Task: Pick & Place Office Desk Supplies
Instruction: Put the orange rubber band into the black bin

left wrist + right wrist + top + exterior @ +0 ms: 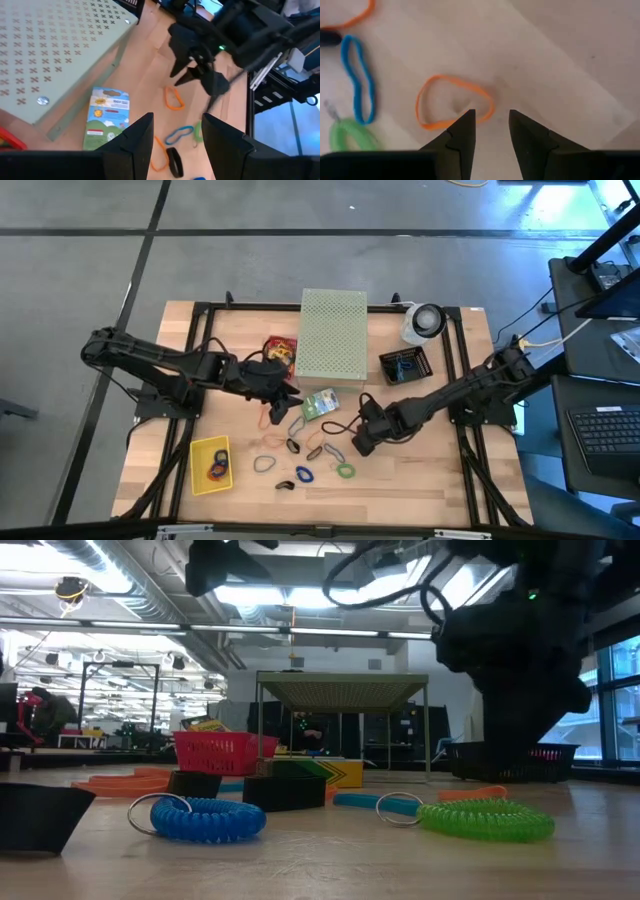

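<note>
Orange rubber-band loop (454, 102) lies flat on the wooden table (560, 60), its near edge under the right gripper's (492, 131) parted fingers; pickup step, next lower and close. Left gripper (175, 137) waits, fingers apart.

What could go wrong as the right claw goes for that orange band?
The right claw sits at the edge of the orange band, not around it, so closing may pinch only wood or flick the flat loop away. The blue band and green coil lie close and could be nudged.
</note>
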Action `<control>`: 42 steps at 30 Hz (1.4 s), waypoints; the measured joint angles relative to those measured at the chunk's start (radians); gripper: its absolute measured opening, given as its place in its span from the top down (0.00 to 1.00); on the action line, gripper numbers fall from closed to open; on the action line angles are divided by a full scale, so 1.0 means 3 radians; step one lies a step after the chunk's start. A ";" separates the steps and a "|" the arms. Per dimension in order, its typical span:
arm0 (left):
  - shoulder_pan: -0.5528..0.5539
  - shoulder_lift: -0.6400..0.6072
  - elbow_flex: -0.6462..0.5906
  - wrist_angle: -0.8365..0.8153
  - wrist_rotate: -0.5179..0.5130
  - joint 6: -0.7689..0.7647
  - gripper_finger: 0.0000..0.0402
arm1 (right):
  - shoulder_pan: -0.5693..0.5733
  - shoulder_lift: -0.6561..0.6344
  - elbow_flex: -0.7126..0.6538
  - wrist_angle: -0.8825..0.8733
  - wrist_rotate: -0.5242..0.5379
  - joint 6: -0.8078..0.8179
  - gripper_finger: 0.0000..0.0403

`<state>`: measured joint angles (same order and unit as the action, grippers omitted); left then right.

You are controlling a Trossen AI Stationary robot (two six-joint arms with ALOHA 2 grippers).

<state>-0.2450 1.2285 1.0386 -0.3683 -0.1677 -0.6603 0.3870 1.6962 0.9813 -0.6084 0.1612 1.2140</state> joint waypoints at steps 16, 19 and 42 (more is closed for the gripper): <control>-0.0138 0.0000 0.0001 0.0007 -0.0247 -0.0350 0.60 | -0.0059 0.0060 -0.0001 0.0099 -0.0170 -0.0147 0.56; -0.0138 0.0000 0.0001 0.0007 -0.0247 -0.0356 0.60 | -0.0044 0.0129 0.0001 0.0173 -0.0164 -0.0129 0.55; -0.0135 0.0000 0.0000 -0.0007 -0.0169 -0.0305 0.60 | -0.0025 0.0386 0.0005 0.0238 -0.0202 0.0116 0.82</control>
<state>-0.2855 1.2285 1.0386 -0.3702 -0.2184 -0.7517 0.3796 1.8121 0.9829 -0.5371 0.1006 1.2488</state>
